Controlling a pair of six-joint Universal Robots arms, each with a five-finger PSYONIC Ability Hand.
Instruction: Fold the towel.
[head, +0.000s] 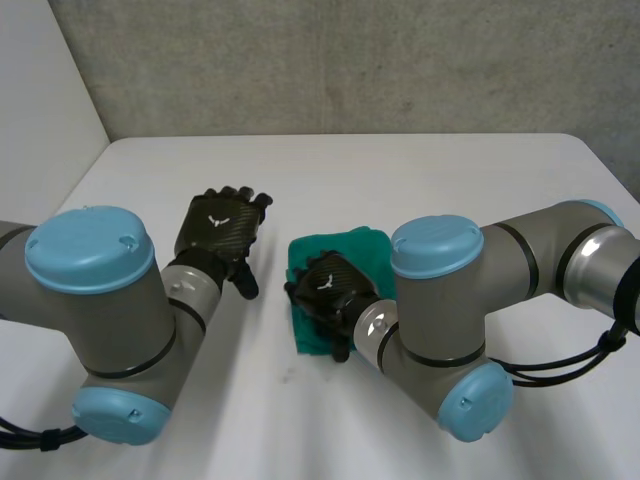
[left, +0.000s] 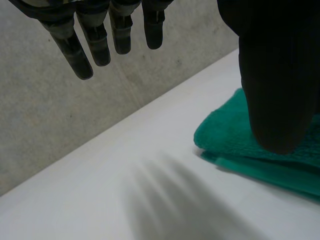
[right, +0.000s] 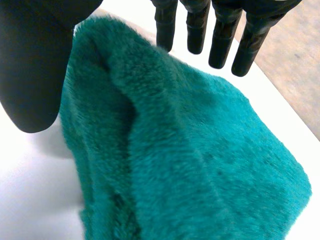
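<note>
A green towel (head: 352, 248) lies folded into a small thick bundle on the white table (head: 420, 175), near the middle. My right hand (head: 328, 287) hovers over its near left part, fingers straight and open. In the right wrist view the towel (right: 200, 165) bulges under the palm, below the fingers (right: 220, 37) and beside the thumb, neither of which grips the cloth. My left hand (head: 221, 228) hangs open over bare table to the left of the towel, holding nothing. In the left wrist view a folded edge of the towel (left: 235, 145) lies behind the thumb (left: 272, 75).
A grey concrete wall (head: 350, 60) runs along the table's far edge, and a white wall (head: 40, 90) stands at the left. Bare table spreads behind and to the left of the towel. My right arm's wrist (head: 440, 300) crosses just right of the towel.
</note>
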